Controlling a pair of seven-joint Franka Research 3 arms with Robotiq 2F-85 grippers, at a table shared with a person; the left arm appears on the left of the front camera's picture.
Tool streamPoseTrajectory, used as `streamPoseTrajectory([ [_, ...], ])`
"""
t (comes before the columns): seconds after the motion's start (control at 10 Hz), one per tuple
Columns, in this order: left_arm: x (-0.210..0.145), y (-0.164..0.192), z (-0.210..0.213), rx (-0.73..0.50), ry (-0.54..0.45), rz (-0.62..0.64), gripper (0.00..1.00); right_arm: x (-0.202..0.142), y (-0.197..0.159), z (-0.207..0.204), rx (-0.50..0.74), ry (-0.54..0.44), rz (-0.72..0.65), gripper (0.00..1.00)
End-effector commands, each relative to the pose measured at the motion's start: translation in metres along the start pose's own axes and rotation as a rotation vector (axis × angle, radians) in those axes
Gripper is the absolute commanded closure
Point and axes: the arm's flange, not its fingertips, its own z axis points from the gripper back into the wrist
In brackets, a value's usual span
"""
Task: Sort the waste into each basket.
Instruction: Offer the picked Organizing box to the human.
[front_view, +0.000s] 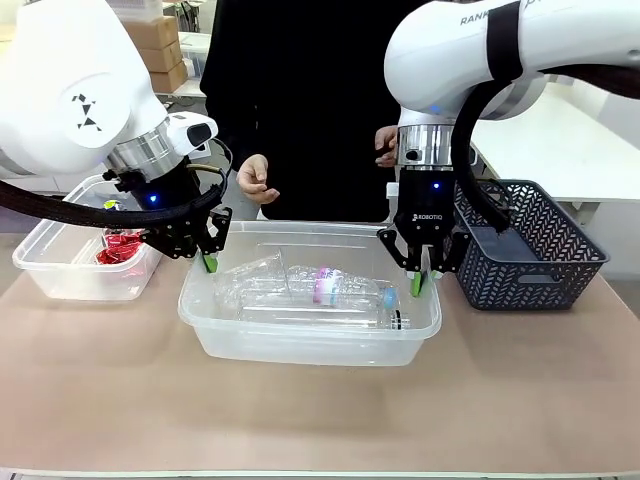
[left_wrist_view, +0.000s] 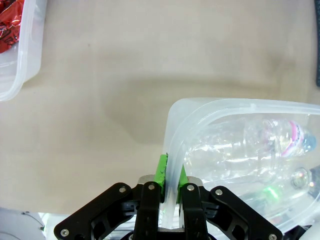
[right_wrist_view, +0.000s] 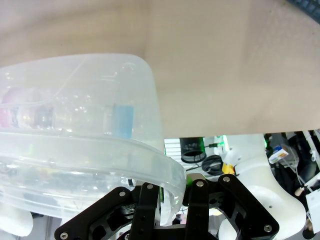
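Left tub — holding red foil waste — stands at the table's left. Left gripper is clamped on the rim of the centre tub, which contains clear plastic bottles. Right gripper grips this tub's opposite rim — the dark lattice basket stands just beside.

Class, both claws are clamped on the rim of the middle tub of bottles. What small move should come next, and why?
Probably a level move back towards the person by both together: the left claw and right claw grip opposite rims of the tub, and the bottles inside lie loose.
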Motion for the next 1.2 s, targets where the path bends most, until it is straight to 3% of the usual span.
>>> streamPoseTrajectory([
  [0.0,-0.002,0.0,0.004,-0.003,-0.009,0.004,1.0,-0.004,0.002,0.001,-0.001,-0.003,0.001,1.0],
  [0.5,-0.002,0.0,0.004,-0.003,-0.009,0.004,1.0,-0.004,0.002,0.001,-0.001,-0.003,0.001,1.0],
  [0.6,0.0,0.0,0.0,0.0,0.0,0.0,0.93,0.0,0.0,0.0,0.0,0.0,0.0,0.95],
  [0.9,0.099,-0.008,0.021,-0.059,0.043,-0.018,0.93,0.064,0.034,0.07,0.065,0.0,0.052,0.95],
  [1.1,0.135,-0.008,0.011,-0.089,0.078,0.0,0.93,0.105,0.052,0.075,0.085,0.051,0.031,0.95],
])
